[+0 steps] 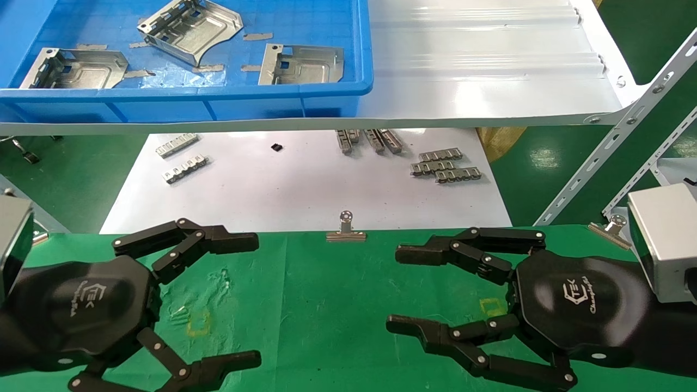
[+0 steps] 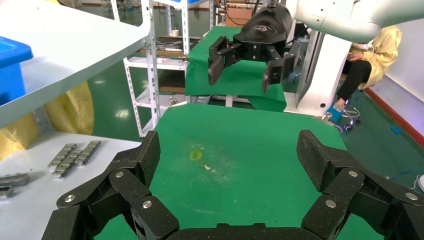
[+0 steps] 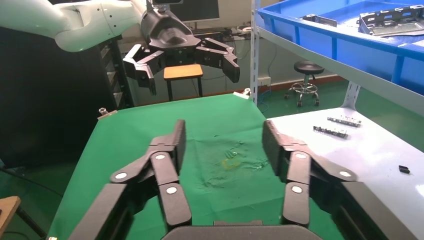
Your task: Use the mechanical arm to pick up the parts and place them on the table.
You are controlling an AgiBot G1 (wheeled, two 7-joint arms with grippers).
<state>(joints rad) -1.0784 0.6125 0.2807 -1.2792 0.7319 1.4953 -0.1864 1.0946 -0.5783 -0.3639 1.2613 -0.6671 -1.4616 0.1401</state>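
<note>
Green-clothed worktop (image 1: 326,305) near, left gripper (image 1: 256,296) and right gripper (image 1: 393,288) both hovering well above it, spread wide, holding nothing; three metal parts (image 1: 190,27) lie in blue bin (image 1: 185,92) on far shelf.

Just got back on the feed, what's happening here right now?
Nothing has been picked up yet. Both claws hover open and empty over the green table, the left claw and right claw facing each other. Three metal parts lie in the blue bin on the shelf beyond: one at its left, one in the middle, one at the right.
</note>
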